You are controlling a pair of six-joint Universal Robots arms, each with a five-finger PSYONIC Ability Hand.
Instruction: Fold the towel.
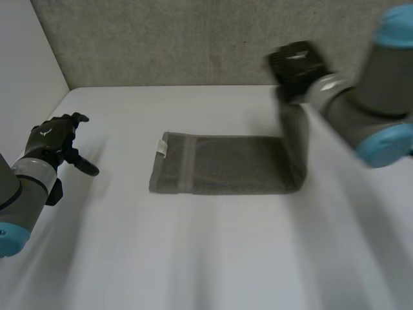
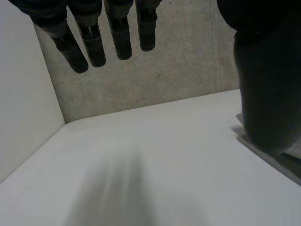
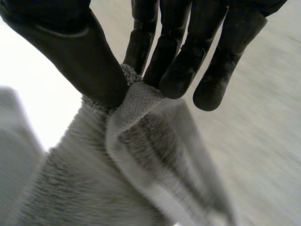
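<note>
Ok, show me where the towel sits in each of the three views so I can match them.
Head view: the towel lies flat in the middle, its right end lifted by the right hand.
Left wrist view: one corner lies on the white table beyond the open left hand's thumb.
Right wrist view: its edge is pinched between the right hand's thumb and fingers.
Shared landmark: the white table beneath it.

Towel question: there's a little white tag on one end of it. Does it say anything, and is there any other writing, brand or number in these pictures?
Nothing can be read in any view.
The white tag at one end of the grey towel: too small to tell if anything is printed on it.
The left hand bears a small pale mark on its back: too small to read.
The right hand, pinching the towel's other end: no writing shows.
</note>
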